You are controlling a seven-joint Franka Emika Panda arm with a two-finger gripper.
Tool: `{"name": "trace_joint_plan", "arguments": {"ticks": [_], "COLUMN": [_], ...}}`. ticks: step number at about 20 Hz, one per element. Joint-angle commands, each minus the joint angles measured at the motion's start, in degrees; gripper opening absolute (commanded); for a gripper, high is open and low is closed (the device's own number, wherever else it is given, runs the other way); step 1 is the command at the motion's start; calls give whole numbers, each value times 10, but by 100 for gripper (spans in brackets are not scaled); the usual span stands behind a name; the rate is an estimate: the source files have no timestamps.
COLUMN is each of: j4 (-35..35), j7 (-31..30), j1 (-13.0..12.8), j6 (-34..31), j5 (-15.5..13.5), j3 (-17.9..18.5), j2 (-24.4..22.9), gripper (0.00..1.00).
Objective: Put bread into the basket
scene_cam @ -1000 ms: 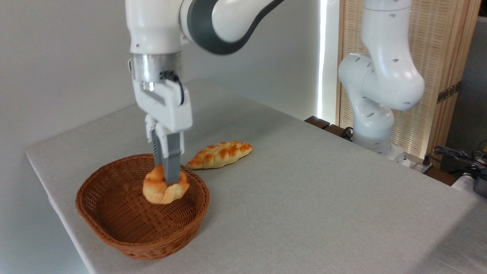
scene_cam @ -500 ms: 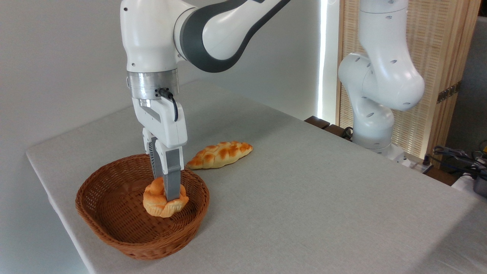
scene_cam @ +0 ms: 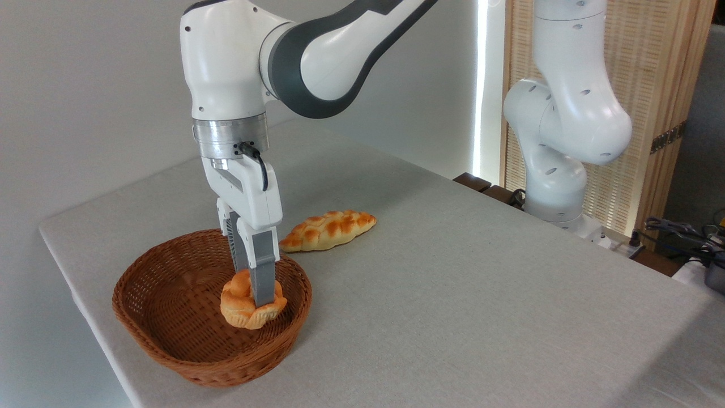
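Golden bread, likely light and soft, sits between the opening fingers of my gripper, low in the basket.

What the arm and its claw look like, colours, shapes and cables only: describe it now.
The arm has glossy white rounded shells with dark grey bands at the joints. Small dark round holes dot the upright segments near its base. A brushed silver metal ring sits at the wrist, and a short black cable loops down from it. The claw has a white boxy body and two long, flat grey fingers.
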Motion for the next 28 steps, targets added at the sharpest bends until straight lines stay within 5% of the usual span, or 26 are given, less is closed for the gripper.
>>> {"name": "trace_joint_plan", "arguments": {"ticks": [1,9,14,18,22,28], "j4": [-2,4,9,88,153,205], "j7": [8,-1,-13,-9,-9,-11], "j1": [-2,0,13,66,85,88], "j6": [5,5,-17,-158,-270,-341], "j5": [8,-2,-36,-85,-121,-116], "j3": [1,1,0,-33,-41,-50], "j2": [-5,-13,-61,-62,-58,-33], "gripper": [100,100,100,100,100,100]}}
